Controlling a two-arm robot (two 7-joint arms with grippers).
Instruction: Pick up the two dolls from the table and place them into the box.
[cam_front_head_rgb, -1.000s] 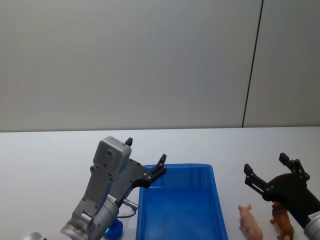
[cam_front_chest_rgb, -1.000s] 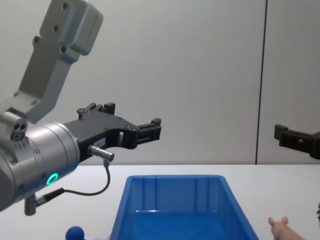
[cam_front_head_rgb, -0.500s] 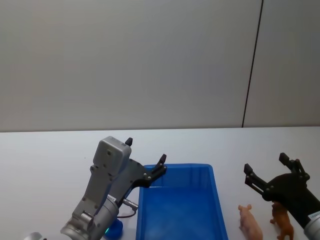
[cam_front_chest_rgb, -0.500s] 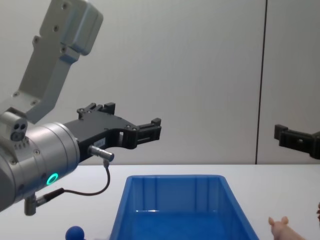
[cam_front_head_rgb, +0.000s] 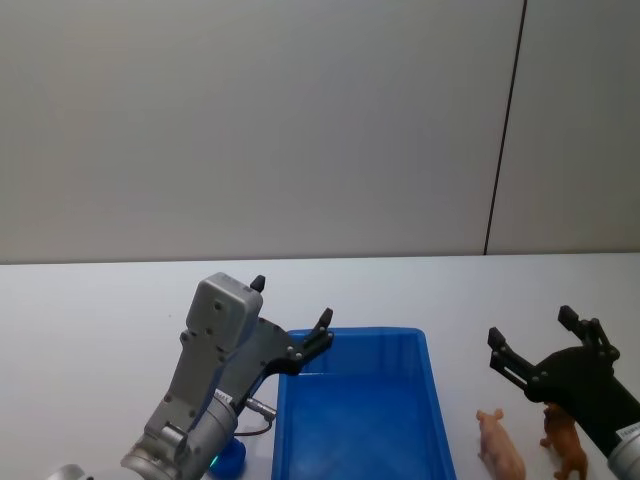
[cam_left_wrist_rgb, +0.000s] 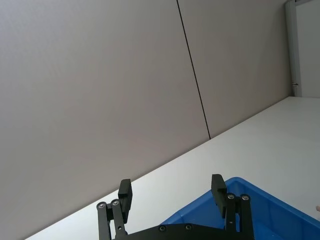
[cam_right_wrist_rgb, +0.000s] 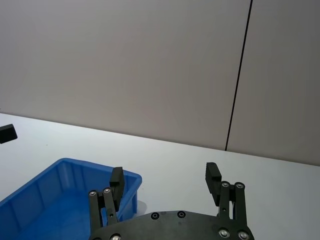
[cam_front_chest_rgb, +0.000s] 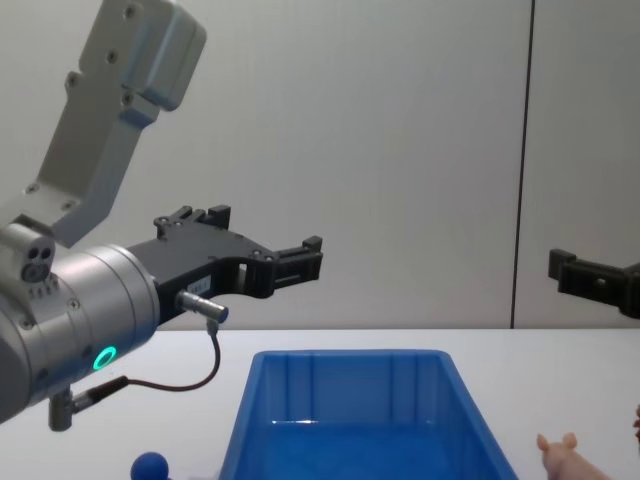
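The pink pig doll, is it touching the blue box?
Apart. The head view shows a strip of white table between the pig doll and the right wall of the box.

- Illumination: bright, even and diffuse in all four views; direction of the source cannot be told.
- Wall (cam_front_head_rgb: 250, 130): flat grey, uniformly lit.
- Table (cam_front_head_rgb: 90, 300): white, close to shadowless; one faint, soft-edged shadow beside the corner of the box (cam_right_wrist_rgb: 65, 172) in the right wrist view.
- Box interior: pale glossy sheen along the foot of the far wall, chest view.
- Left arm casing (cam_front_chest_rgb: 120, 90): soft highlights on pale metal.
- Indicator ring (cam_front_chest_rgb: 103, 357): glowing green.
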